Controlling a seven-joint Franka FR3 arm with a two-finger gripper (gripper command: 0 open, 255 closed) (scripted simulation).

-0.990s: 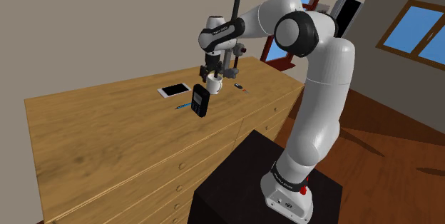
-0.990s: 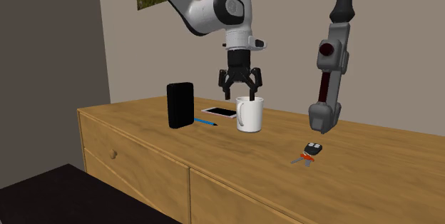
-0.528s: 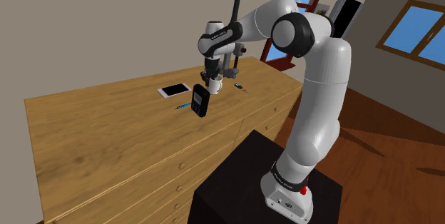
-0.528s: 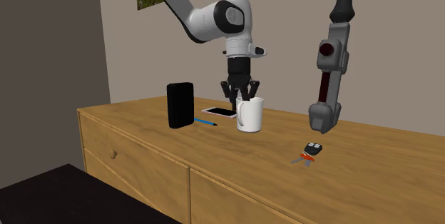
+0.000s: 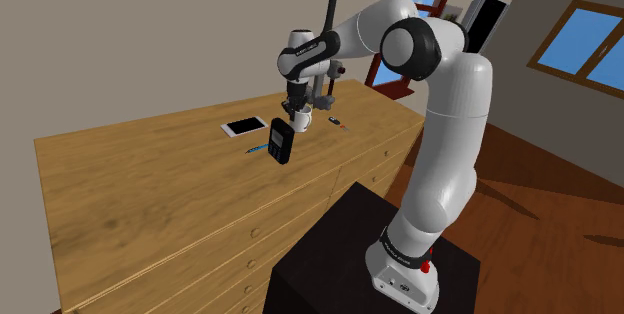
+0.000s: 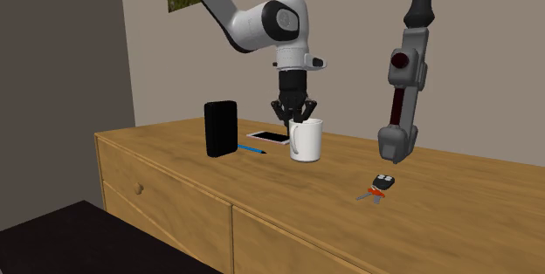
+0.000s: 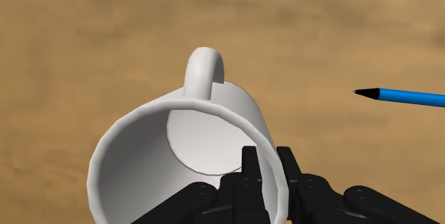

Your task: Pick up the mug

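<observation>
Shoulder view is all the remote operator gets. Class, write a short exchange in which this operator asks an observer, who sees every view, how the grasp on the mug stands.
Operator: Is the gripper on the mug?
Observer: Yes. In the wrist view the gripper is shut on the mug, clasping its wall at the rim from inside and outside.
Operator: Is the mug off the dresser?
Observer: No. In the second exterior view it stands upright with its base on the dresser top, and its handle points to that view's left.
</observation>
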